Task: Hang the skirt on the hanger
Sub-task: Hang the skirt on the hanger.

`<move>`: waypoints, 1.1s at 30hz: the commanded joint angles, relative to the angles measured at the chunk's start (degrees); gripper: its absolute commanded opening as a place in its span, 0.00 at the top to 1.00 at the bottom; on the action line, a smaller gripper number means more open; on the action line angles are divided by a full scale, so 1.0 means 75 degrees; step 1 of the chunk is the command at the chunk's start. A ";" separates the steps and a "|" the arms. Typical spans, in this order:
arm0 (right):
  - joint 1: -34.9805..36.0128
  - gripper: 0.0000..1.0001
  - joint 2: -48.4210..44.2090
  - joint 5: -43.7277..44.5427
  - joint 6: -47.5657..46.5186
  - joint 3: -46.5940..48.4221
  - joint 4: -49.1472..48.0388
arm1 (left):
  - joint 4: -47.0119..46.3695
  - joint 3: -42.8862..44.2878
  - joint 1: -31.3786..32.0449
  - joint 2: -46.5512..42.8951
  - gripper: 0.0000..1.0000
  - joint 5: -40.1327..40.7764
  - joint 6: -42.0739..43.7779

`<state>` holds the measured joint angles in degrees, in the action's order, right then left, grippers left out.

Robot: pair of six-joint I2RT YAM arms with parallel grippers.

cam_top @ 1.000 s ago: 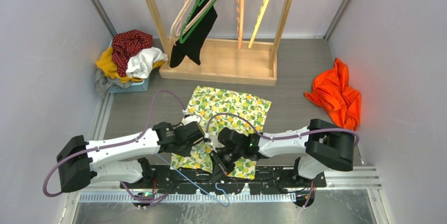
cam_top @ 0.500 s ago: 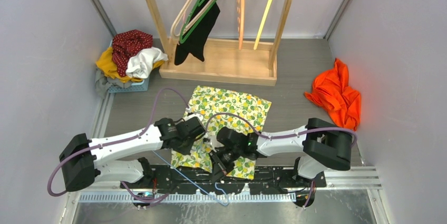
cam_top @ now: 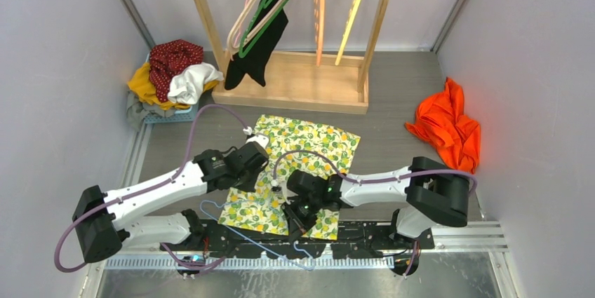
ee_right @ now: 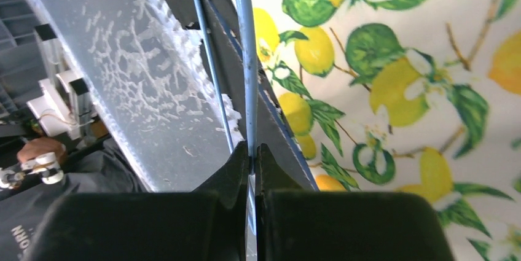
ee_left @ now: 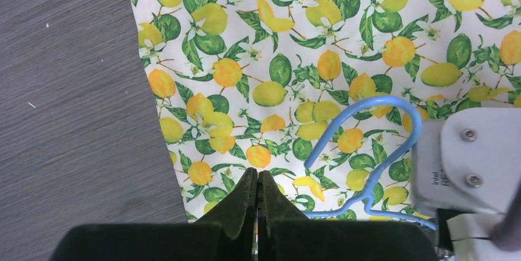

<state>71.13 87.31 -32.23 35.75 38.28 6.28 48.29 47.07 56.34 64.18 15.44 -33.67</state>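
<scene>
At the near edge of the table, the lemon-print skirt lies spread flat, and both arms are crowded over its near end. The right gripper is clenched tight on the thin blue wire of the hanger, pinching it edge-on between the fingertips, which looks like a way to steady the frame while the cloth is worked onto it. From the left wrist view the hanger's hook lies on top of the print, just beside the right wrist. The rest of the wire runs out past the skirt over the black rail at the front. The left gripper has its jaws pressed together in the air above the print, a little in from the skirt's left border, with bare table beside it. Whether a fold of fabric is caught there, I cannot tell! My read is that it hovers near that edge to lift or open the waistband for the hanger. The skirt is not yet on the hanger, so most of the job lies ahead.
</scene>
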 commanded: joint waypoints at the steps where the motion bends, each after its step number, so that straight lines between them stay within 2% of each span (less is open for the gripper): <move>1: -0.0044 0.99 -0.0605 0.0811 -0.0541 0.0109 0.0862 | -0.0175 0.0031 -0.0013 -0.0205 1.00 0.0101 -0.0004; 7: -0.0101 0.99 -0.1134 0.2421 -0.0516 -0.0197 0.1140 | -0.0270 -0.0275 -0.0017 -0.0268 1.00 -0.0088 -0.0486; 11: -0.0161 0.99 -0.1204 0.2875 -0.0372 -0.0203 0.1314 | -0.0337 -0.0361 -0.0018 -0.0275 1.00 -0.0263 -0.0581; 16: -0.0157 0.99 -0.0907 0.2701 -0.0330 -0.0095 0.1682 | -0.0170 -0.0261 -0.0021 -0.0084 0.95 -0.0673 -0.0680; 24: -0.0168 0.99 -0.0950 0.4171 -0.0336 0.0555 0.3087 | -0.0253 -0.0382 0.0164 -0.0013 0.95 -0.1191 -0.0983; 33: -0.0165 0.99 -0.0758 0.5319 -0.0529 0.0891 0.3325 | -0.0601 -0.0437 0.0407 0.0172 0.95 -0.1489 -0.1120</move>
<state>70.02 80.47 -0.23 33.65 42.87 29.52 46.39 44.05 58.65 65.30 6.02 -40.82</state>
